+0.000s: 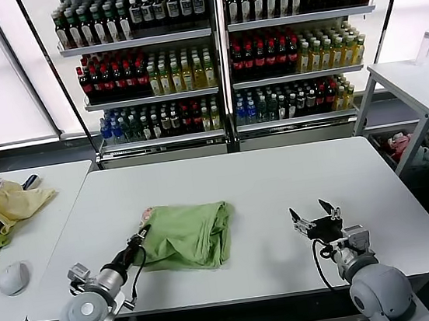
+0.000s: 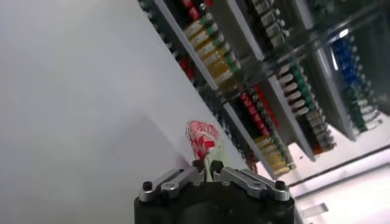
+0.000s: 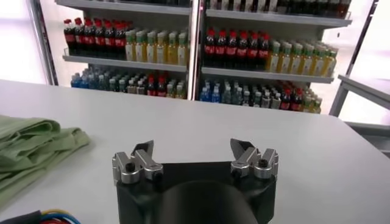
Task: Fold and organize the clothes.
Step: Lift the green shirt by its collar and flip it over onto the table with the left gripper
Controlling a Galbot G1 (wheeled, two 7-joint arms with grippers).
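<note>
White table (image 1: 281,191) holds one green shirt (image 1: 188,234), left claw (image 1: 142,233) pinching it.

Left gripper (image 1: 143,232): arm extended forward from the near table edge, fingers pinched together on the near-left edge of the light green folded polo shirt (image 1: 186,235). Right gripper (image 1: 315,213): well to the shirt's right, fingers spread wide, holding nothing.

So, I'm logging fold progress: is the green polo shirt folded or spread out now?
Folded. The green polo shirt lies as a compact layered bundle on the white table, and the left gripper is shut on its edge.
</note>
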